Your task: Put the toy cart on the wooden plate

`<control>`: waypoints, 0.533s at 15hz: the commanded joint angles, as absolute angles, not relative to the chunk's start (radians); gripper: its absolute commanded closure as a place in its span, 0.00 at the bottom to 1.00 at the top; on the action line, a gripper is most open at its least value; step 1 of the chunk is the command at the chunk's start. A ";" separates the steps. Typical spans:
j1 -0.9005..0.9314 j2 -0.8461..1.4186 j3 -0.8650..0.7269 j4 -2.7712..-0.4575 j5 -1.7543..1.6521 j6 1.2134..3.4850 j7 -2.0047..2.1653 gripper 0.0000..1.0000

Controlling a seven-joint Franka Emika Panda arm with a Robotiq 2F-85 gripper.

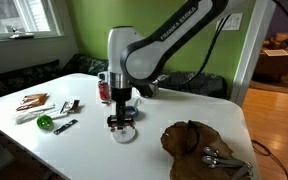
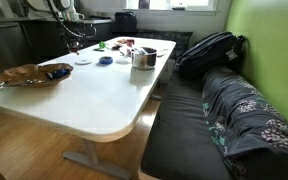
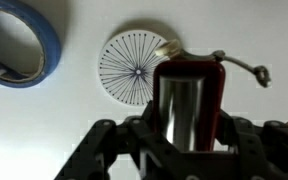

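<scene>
Gripping toy cart [image 3: 189, 88] with gripper [image 3: 190, 128], fingers closed against its reddish sides. Held low above white table [image 1: 84, 145], not touching it. Right at edge of flat white disc [image 3: 134, 68] marked with radial lines. Near disc but apart from it: roll of blue tape [image 3: 19, 45]. Well apart from cart, toward table corner: wooden plate [image 1: 184, 140], metal piece [image 1: 220, 156] lying on it. Not yet on plate. Farther along table: green object [image 1: 44, 122] among small clutter.

Toy cart [image 3: 189, 78] partly hidden (behind gripper [image 3: 189, 105])
</scene>
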State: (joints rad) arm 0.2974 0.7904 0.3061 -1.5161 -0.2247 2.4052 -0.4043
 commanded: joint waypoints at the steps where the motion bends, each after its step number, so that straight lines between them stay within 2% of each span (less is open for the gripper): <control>1: 0.304 0.596 0.276 -1.690 -0.233 2.289 -0.364 0.74; 8: 0.352 0.320 0.236 -2.044 -0.257 2.219 -0.034 0.74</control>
State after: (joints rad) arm 0.3280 0.4466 0.2547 -1.8517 -0.2492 2.2050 -0.1700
